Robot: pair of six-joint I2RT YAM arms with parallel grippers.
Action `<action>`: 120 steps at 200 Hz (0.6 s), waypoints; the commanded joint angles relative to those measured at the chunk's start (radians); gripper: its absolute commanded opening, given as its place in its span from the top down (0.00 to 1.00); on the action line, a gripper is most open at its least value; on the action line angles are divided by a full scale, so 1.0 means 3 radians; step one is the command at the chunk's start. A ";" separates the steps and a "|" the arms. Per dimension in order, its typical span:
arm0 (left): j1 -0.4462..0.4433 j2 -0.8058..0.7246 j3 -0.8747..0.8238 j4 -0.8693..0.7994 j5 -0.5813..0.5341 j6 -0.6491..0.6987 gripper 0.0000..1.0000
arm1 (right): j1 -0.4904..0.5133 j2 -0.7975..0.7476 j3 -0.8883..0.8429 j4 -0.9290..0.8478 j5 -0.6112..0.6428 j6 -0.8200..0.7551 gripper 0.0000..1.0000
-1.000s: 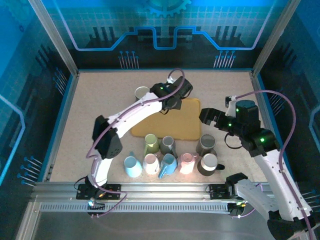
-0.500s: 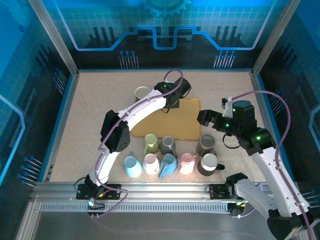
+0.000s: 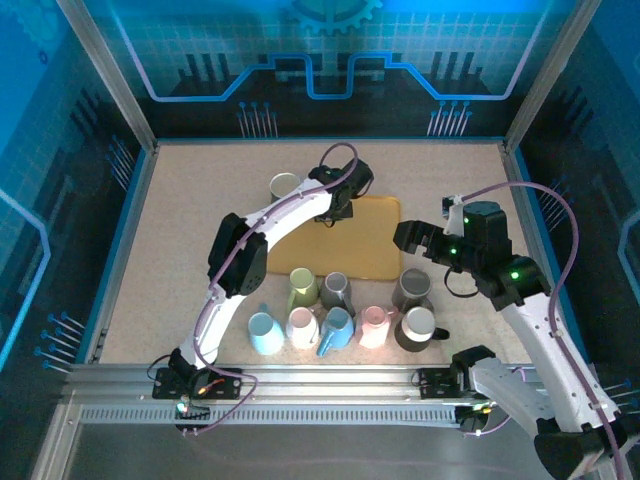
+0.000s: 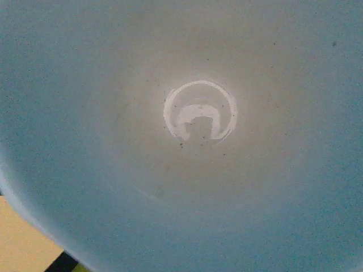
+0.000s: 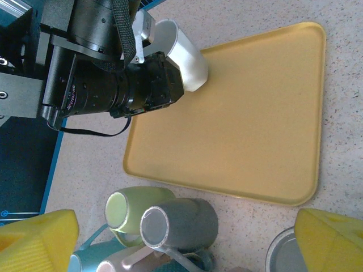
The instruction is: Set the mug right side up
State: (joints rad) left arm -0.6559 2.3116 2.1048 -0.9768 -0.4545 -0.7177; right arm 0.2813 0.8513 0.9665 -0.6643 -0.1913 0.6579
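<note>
The left jaws are pinched almost closed on the mug (image 5: 184,55), which is about upright at the far left corner of the tray (image 5: 255,124). The right jaws gape wide and hold nothing, above the bench (image 3: 180,220) just beside the tray's right edge.

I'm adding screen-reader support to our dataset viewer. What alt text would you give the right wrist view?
The black left gripper holds a white mug about upright at a corner of a yellow tray. A green mug and a grey mug sit beside the tray, between the yellow fingers of the open right gripper.
</note>
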 commanded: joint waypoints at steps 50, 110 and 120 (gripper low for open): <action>0.0085 0.0134 0.0069 0.0152 -0.0239 -0.0093 0.95 | 0.0025 -0.0046 -0.0048 -0.0010 0.0005 0.0020 0.02; 0.0122 0.0225 0.0099 0.0131 -0.0449 -0.0154 0.85 | 0.0025 -0.0051 -0.0097 0.0000 0.0006 0.0024 0.02; 0.0135 0.0231 0.0093 0.0132 -0.0453 -0.0176 0.84 | 0.0027 -0.0046 -0.0107 0.0004 -0.0009 0.0034 0.02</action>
State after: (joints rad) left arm -0.6304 2.3615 2.1052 -0.9443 -0.5213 -0.7368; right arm 0.2813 0.8494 0.9524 -0.6647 -0.1909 0.6579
